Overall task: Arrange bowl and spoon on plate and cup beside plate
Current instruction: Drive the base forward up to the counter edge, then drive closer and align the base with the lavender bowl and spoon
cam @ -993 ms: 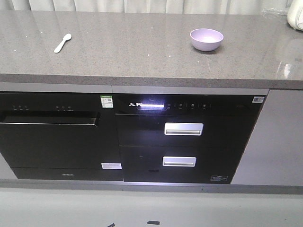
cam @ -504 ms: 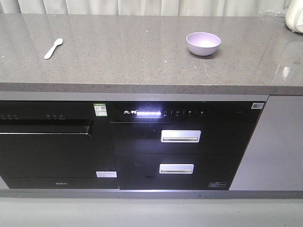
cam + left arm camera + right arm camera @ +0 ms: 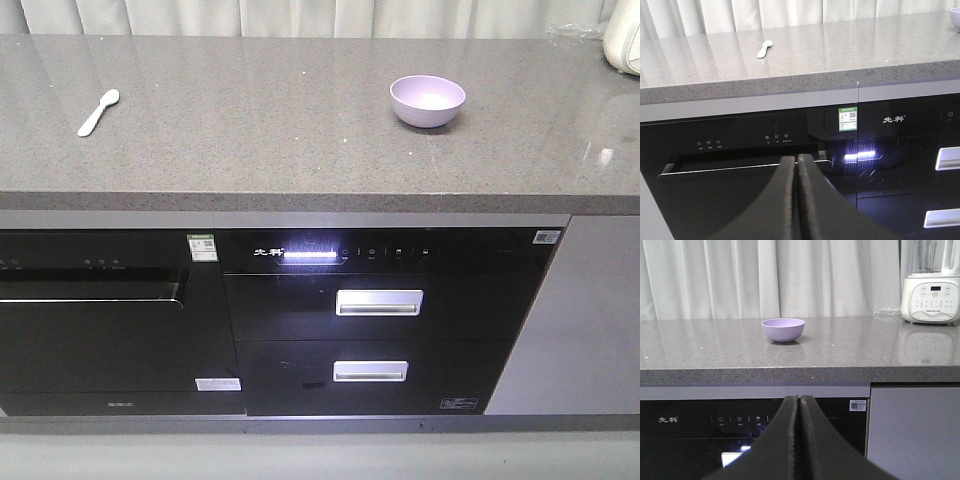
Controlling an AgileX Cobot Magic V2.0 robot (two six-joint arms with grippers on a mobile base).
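Two task items on your desk [image 3: 260, 130], both grippers empty.
Your left gripper [image 3: 798, 165] is pressed closed on nothing, the spoon [image 3: 764, 49] lying flat above and left of it. Your right gripper [image 3: 799, 405] is likewise closed and empty, the bowl [image 3: 783, 330] upright above it, slightly left.

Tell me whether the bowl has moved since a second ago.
No. The bowl keeps its place relative to the white blender on the countertop; the whole view shifted together, so the camera moved.
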